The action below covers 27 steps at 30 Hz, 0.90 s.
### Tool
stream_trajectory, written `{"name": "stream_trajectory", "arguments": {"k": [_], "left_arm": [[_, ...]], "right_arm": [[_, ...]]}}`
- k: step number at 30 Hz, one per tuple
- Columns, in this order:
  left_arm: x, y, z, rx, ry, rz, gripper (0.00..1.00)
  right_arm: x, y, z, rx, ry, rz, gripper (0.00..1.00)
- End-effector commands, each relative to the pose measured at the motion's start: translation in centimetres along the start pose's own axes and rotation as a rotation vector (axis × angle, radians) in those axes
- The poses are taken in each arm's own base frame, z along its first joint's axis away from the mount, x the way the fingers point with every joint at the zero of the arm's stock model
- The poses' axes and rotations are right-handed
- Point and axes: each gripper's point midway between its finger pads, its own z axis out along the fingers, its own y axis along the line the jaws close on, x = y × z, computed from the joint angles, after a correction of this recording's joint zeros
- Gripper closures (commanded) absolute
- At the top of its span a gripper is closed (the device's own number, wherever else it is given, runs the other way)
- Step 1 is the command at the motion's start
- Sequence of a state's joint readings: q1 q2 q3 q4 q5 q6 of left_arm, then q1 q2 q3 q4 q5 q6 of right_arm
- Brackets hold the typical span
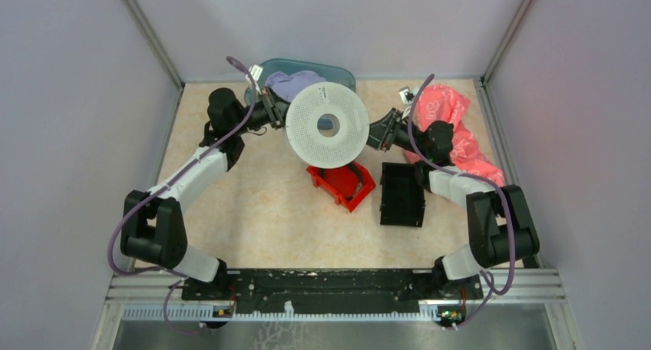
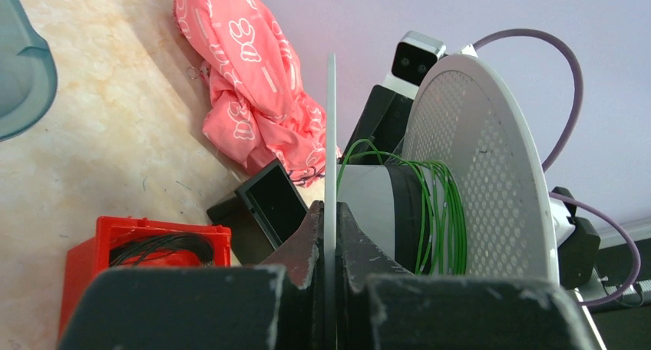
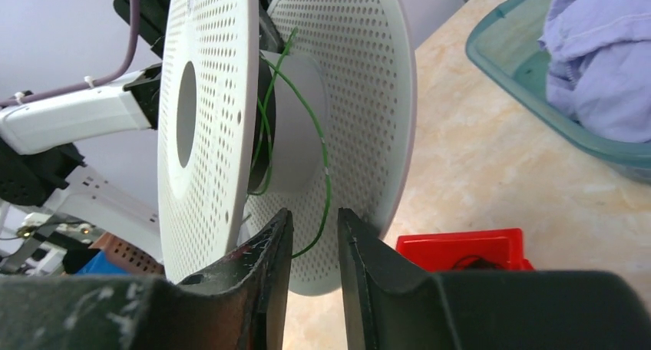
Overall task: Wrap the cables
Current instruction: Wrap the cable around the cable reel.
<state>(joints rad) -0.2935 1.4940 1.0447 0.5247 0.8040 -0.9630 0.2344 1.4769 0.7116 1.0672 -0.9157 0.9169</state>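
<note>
Left hand (image 1: 276, 113) above marbled table (image 1: 261, 212)

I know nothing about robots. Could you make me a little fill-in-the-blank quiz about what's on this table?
1. The thin wire wound on the white spool is ___ in colour.
2. The left gripper is clamped shut on the rim of the ___.
3. The red bin holds coiled cables coloured ___.
4. The pink cloth lies on the ___ side of the table.

Missing words: green; spool; black; right.
</note>
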Motion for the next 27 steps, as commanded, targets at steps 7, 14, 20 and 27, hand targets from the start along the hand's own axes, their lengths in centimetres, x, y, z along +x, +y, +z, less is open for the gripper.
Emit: {"name": "stream_trajectory", "arguments": {"k": [7,14,20,27], "left_arm": [[-2.5,-0.8,-1.1,0.021,-0.071,0.043,1.00],[-3.3,-0.2,-2.4,-0.009,-0.101,0.056,1.00],[-3.5,0.3,-3.3,-0.033,-0.120,0.061,1.00],[-3.4,0.8,-3.9,-0.056,-0.132,0.053,1.00]], "right_arm": [[-2.8,-1.5,-1.4,0.084,-0.026,-0.145,0.64],[-3.4,-2.4,-2.3,0.136,-0.016,-0.173,0.57],[-3.8,-2.1,-2.4,0.134,-0.017,-0.182,0.53],[-4.0,-2.7,-2.5,0.177,0.001,-0.171,0.51]]}}
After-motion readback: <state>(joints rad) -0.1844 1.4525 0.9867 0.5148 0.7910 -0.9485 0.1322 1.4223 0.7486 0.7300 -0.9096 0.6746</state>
